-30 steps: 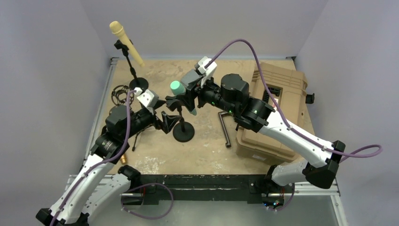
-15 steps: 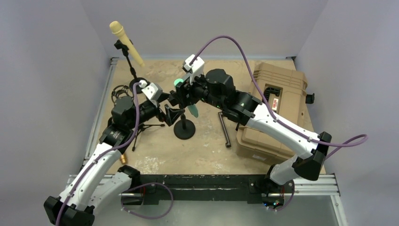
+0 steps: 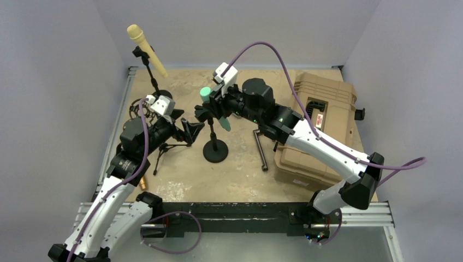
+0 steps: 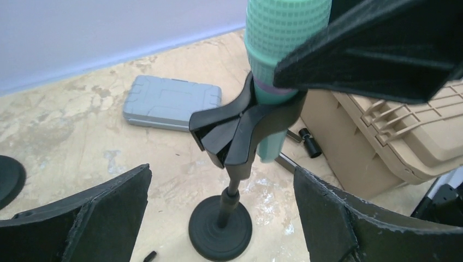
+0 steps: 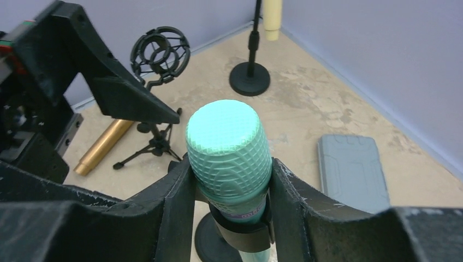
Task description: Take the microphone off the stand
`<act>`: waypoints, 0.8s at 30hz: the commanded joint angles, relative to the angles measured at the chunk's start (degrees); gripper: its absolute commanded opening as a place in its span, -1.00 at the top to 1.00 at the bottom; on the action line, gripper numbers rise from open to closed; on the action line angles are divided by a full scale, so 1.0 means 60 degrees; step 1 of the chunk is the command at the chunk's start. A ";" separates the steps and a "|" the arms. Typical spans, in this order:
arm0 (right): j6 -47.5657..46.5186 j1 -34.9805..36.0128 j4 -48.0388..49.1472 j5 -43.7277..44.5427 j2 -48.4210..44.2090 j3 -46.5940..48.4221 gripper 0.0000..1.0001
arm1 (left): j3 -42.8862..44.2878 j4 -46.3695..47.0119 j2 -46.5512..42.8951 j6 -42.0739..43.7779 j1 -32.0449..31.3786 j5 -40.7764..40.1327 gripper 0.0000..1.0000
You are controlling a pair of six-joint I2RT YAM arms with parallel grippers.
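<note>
A teal microphone [image 3: 206, 93] sits tilted in the clip of a black stand [image 3: 215, 151] at mid table. My right gripper [image 3: 212, 105] is shut on the microphone's head [image 5: 229, 142], with one finger [image 5: 176, 207] pressed to each side of it. The stand's clip [image 5: 240, 232] wraps the body just below. My left gripper [image 3: 190, 127] is open and empty, just left of the stand. In the left wrist view it [image 4: 221, 204] faces the stand's stem and base [image 4: 221, 232], with the clip [image 4: 240, 131] and microphone [image 4: 284, 43] above.
A yellow microphone [image 3: 143, 46] stands on another stand at the back left. A tan case [image 3: 322, 125] lies at the right and a black bent bar [image 3: 262, 144] beside it. A grey case [image 5: 352, 169], a shock mount on a tripod [image 5: 159, 52] and a gold cylinder [image 5: 101, 147] lie nearby.
My left gripper has drawn back to the left, away from the stand's stem. My right gripper has shifted slightly back with the microphone's head between its fingers.
</note>
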 commanded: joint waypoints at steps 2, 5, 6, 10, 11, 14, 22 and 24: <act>-0.0840 -0.1209 0.0817 -0.4060 -0.0220 0.0129 1.00 | 0.0034 0.0971 0.0402 -0.0551 0.0432 0.2074 -1.00; -0.1007 -0.1641 0.0385 -0.5737 0.0231 0.0730 1.00 | 0.0001 0.1718 0.0920 -0.0950 0.0635 0.2860 -1.00; -0.0955 -0.1781 0.0323 -0.6102 0.0391 0.0877 1.00 | 0.0090 0.1882 0.1150 -0.0953 0.0650 0.3137 -1.00; -0.0814 -0.2217 0.0079 -0.7204 0.0889 0.1247 1.00 | 0.0483 0.1766 0.1647 -0.0451 0.0652 0.3504 -1.00; -0.0803 -0.2229 0.0053 -0.7229 0.0929 0.1271 1.00 | 0.0519 0.1734 0.1717 -0.0275 0.0652 0.3522 -0.99; -0.0642 -0.2277 0.0118 -0.7011 0.0966 0.1289 1.00 | 0.0843 0.0905 0.2155 0.0196 0.0603 0.3680 -0.82; -0.0513 -0.2272 0.0324 -0.6922 0.0810 0.0973 1.00 | 0.0746 0.1119 0.2141 0.0082 0.0565 0.2816 -0.38; -0.0476 -0.2276 0.0350 -0.6917 0.0784 0.0964 1.00 | 0.0822 0.1019 0.2232 0.0091 0.0564 0.2719 -0.28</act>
